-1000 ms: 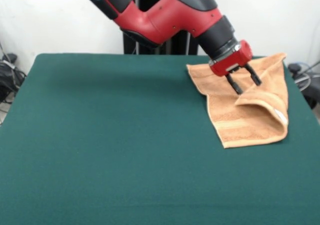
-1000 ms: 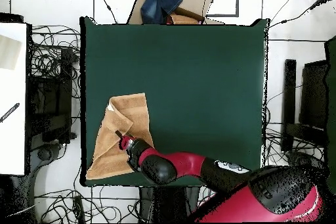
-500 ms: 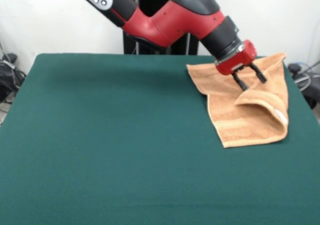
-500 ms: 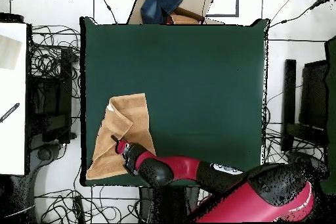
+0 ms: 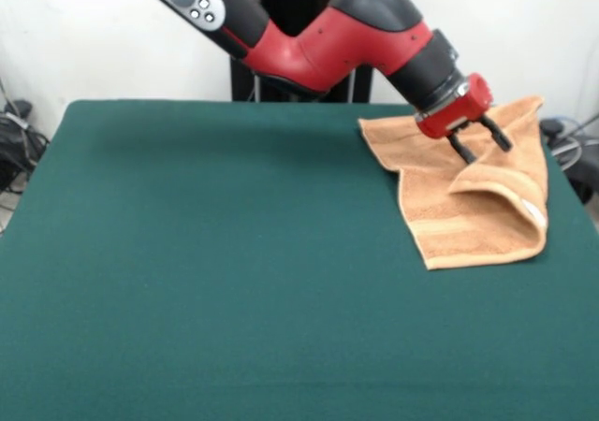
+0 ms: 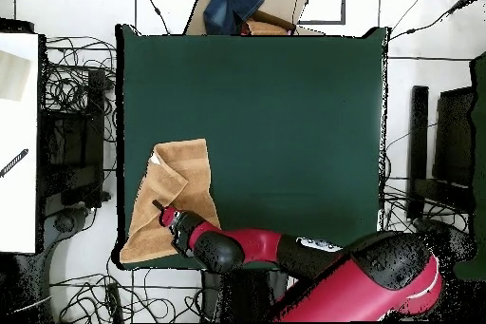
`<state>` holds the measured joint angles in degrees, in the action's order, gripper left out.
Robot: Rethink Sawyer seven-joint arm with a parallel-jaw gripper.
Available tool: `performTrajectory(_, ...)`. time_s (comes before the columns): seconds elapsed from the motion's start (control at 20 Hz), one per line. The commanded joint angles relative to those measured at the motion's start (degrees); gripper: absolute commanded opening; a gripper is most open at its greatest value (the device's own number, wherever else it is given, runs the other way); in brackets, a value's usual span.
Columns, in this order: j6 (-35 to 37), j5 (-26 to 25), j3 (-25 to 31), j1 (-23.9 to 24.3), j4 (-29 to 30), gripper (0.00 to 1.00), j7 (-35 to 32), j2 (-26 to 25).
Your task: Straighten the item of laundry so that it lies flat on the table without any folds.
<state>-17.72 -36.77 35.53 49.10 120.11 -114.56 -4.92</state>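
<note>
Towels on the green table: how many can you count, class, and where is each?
1. The towel lies partly folded at the table's right side in the front view, under the gripper.

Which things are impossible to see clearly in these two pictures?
- Front view: what lies under the folded flap of the towel.
- Overhead view: the arm covers the towel's edge nearest the base.
- Both views: whether the open tool touches the cloth.
- Both views: the label is too small to read.
</note>
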Motion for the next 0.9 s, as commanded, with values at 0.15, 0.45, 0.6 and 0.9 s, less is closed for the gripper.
performTrajectory(0.15, 2.9, 0.9, 4.4, -0.9, -5.4, 1.00, -7.3, -0.6)
performTrajectory(0.45, 1.5, -0.2, 2.0, -1.6, -5.6, 1.00, -6.5, 1.0)
performTrajectory(0.6, 1.7, -1.7, 2.0, -0.7, -6.2, 1.00, -5.9, 0.0)
performTrajectory(0.9, 0.5, -1.6, 1.5, -0.4, -5.7, 1.00, -6.7, 0.7)
